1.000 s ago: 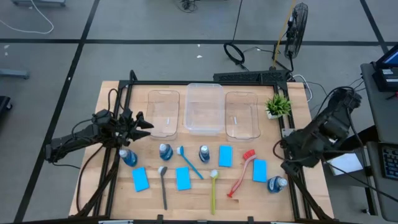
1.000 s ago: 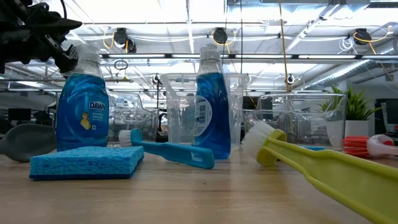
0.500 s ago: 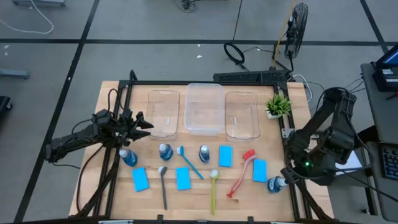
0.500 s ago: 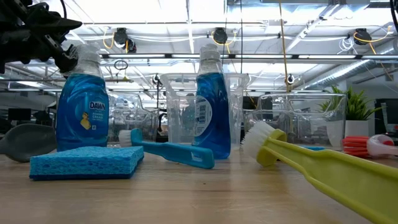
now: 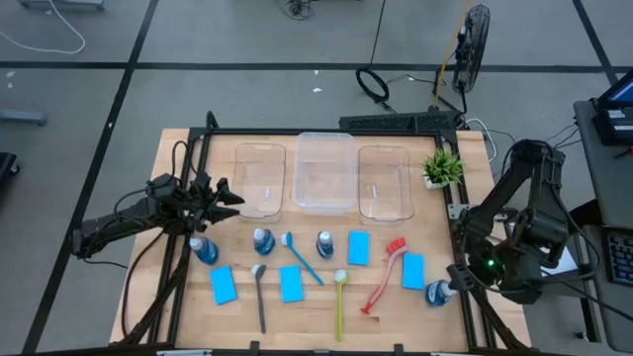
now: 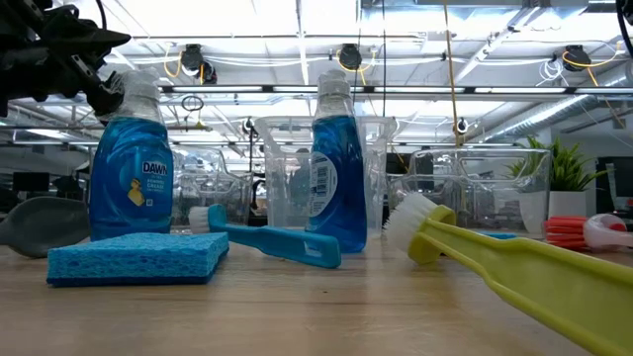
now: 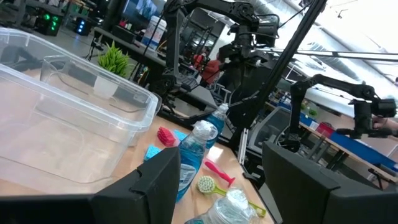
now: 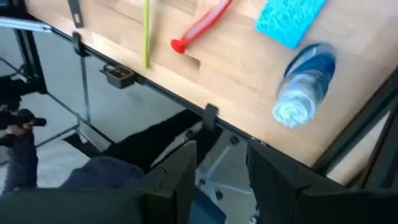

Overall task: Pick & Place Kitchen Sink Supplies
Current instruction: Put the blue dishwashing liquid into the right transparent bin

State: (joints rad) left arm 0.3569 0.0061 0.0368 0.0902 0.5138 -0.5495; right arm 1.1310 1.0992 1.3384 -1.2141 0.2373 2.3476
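Right gripper hangs empty with jaws parted off the table's right edge, beside an upright bottle standing at that edge. A careless approach risks knocking it overboard. Left gripper, also open, hovers over an upright bottle and may tip it.

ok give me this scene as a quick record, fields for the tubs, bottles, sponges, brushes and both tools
tubs: three clear tubs in a row at the table's far side, nothing visible inside
bottles: four upright, one of them at the right edge
sponges: four, flat on the table
brushes: four, lying flat
left tool: open, empty, beside the left tub
right tool: open, empty, off the table's right edge near the right-hand bottle
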